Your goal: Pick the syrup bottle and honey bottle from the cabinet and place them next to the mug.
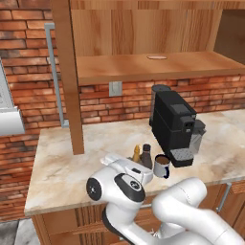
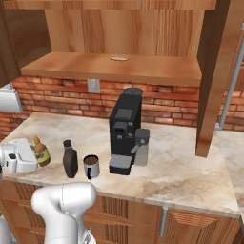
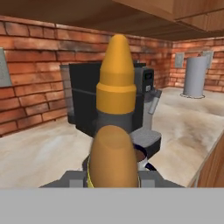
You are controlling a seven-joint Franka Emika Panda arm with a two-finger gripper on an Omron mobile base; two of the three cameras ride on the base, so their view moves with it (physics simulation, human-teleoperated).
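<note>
honey bottle (image 2: 41, 152) on counter (image 2: 190, 167), just beside syrup bottle (image 2: 70, 159), mug (image 2: 91, 166) next over. Gripper (image 2: 29, 155) clamped on its body. Likely light, smooth plastic, tippy; hold mid-body, not nozzle.

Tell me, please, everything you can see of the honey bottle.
The honey bottle is small and amber-yellow, plastic by the look, with a pointed yellow nozzle cap and a yellow label. It stands upright on the marble counter, left of the syrup bottle. The tool is shut on it from the side.
</note>
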